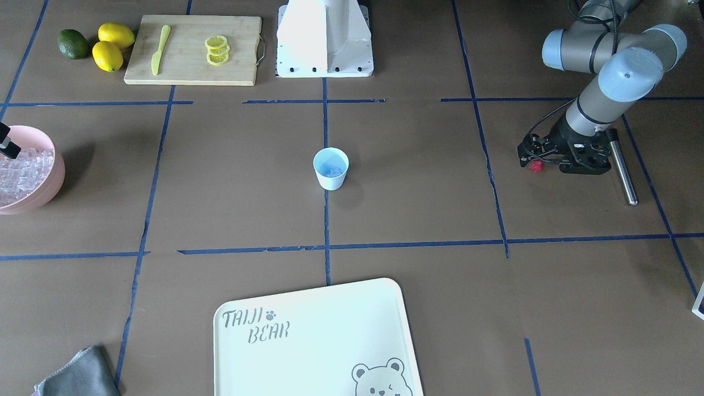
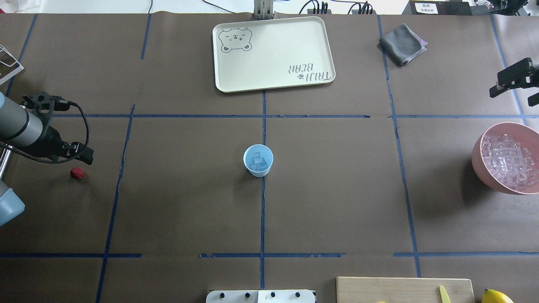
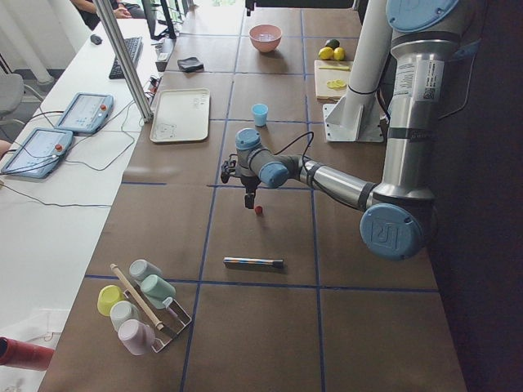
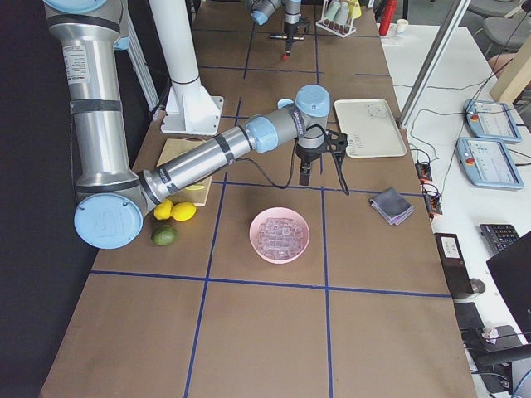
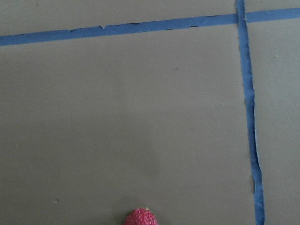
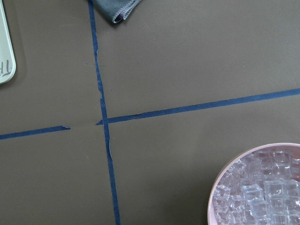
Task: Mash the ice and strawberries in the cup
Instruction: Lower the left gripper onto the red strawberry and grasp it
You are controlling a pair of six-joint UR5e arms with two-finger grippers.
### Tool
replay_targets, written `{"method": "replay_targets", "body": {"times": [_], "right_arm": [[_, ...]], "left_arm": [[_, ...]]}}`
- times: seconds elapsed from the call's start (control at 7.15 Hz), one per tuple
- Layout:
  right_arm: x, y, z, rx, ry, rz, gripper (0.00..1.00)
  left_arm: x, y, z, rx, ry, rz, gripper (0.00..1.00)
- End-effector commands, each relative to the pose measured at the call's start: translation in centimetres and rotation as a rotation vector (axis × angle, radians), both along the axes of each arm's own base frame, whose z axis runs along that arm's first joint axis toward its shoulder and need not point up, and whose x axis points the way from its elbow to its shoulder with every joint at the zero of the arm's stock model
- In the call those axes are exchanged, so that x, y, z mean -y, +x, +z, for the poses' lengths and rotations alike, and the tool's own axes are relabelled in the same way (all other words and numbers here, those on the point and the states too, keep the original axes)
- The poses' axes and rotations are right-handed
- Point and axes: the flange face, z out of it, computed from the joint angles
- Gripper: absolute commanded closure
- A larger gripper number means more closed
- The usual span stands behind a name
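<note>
Tray writing: "TAIJI BEAR" beside a paw print, on my cream tray [image 1: 330, 352].
Cup [image 2: 258, 160]: upright mid-table, ice [image 2: 255, 162] inside.
Strawberry [image 2: 76, 173]: on the table, just beside my left gripper [image 2: 86, 156].
Left gripper: open and empty.
Right gripper [image 2: 516, 80]: near the pink bowl [image 2: 478, 155]; open.

The only clear wording is on the pale tray [image 1: 330, 352] at the bottom centre of the front-facing view. "TAIJI BEAR" is stencilled in grey at its upper left, with a small paw print after "TAIJI". In the overhead view the same words read upside down, at top centre. On each arm's blue joint cap [image 3: 395, 233] a raised logo seems to read "UR". A white sticker [image 3: 426, 90] on the near arm is too small to read.
</note>
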Motion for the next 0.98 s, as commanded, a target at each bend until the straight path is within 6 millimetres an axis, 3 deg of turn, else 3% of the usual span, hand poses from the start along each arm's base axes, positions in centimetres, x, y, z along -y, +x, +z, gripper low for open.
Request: {"method": "replay_targets", "body": {"times": [0.0,0.84], "right_arm": [[0.0,0.0,-0.1,0.000,0.002,-0.001,0.00],[-0.1,0.0,-0.2,0.001,0.004,-0.001,0.00]], "left_arm": [[0.0,0.9,1.9,0.024,-0.025,0.016,0.00],[-0.3,1.4,3.5,0.040,-0.052,0.030,0.06]]}}
